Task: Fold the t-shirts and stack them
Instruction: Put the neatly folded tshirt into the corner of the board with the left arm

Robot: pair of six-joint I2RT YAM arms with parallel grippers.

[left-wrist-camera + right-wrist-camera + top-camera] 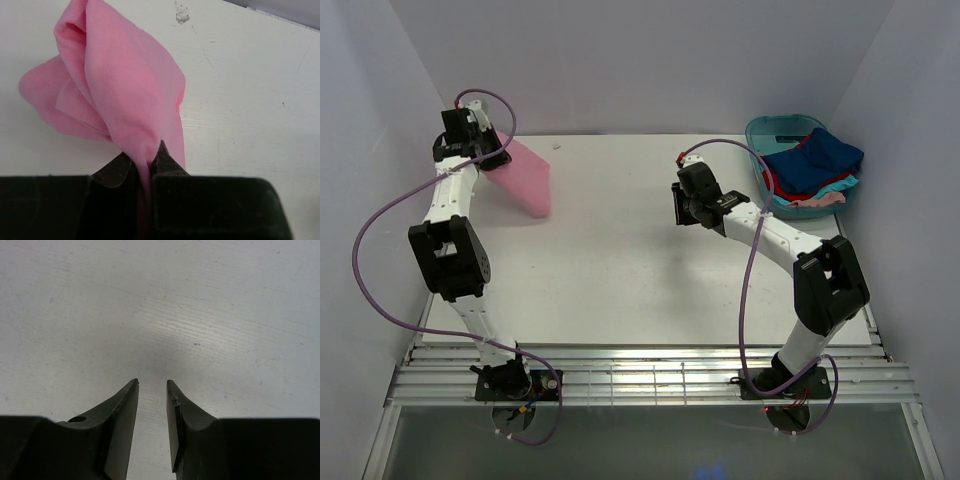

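Observation:
The pink t-shirt (pixel 523 176) hangs bunched from my left gripper (pixel 488 160) at the far left of the table, its lower end touching the surface. In the left wrist view the jaws of the left gripper (pixel 145 152) are shut on a fold of the pink t-shirt (pixel 120 80). My right gripper (pixel 678 205) is over the middle of the table, open a little and empty; in the right wrist view the right gripper (pixel 152 382) shows only bare table between its fingers. The dark blue t-shirt (pixel 820 155), red and turquoise shirts lie piled in the tub.
A teal plastic tub (pixel 765 130) stands at the far right corner of the white table (pixel 620 270), with a pale pink edge (pixel 820 201) of cloth hanging over its rim. Grey walls close in the back and sides.

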